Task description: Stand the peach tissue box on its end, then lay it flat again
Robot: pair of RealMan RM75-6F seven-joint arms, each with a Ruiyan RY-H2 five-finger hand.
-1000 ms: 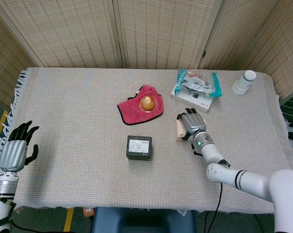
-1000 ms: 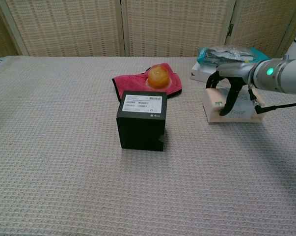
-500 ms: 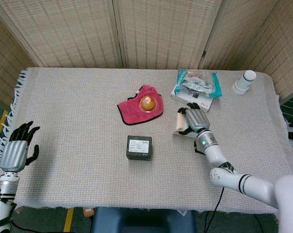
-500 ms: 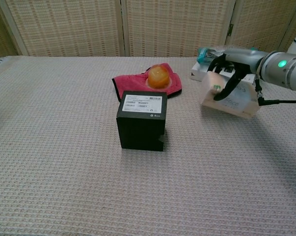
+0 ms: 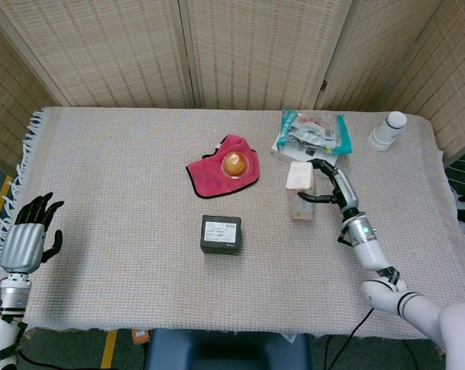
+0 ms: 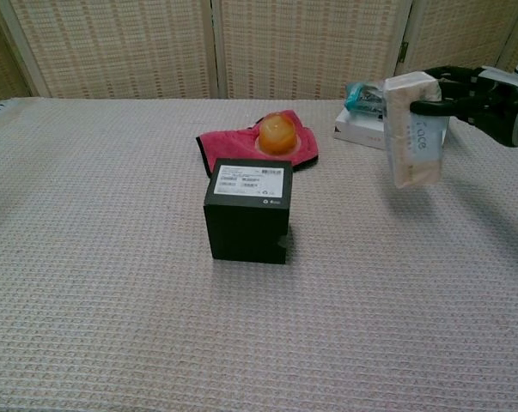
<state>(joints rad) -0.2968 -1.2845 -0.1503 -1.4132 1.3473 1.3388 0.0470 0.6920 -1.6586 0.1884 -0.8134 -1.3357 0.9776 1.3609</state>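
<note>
The right hand [image 5: 334,185] grips one peach tissue box [image 5: 300,190], upright on end at 3 o'clock from one black box [image 5: 221,234]. Writing on the tissue box is blurred. Only the head view shows the left hand [image 5: 25,235], fingers spread, holding nothing, at the table [image 5: 124,169] edge's 8 o'clock.

A peach plastic-wrapped tissue box [image 6: 415,129] bears dark lettering. The black cube box [image 6: 247,209] carries a white label; an orange ball [image 6: 277,133] sits on crimson cloth [image 6: 233,143]. The woven surface [image 6: 112,283] is beige.
</note>
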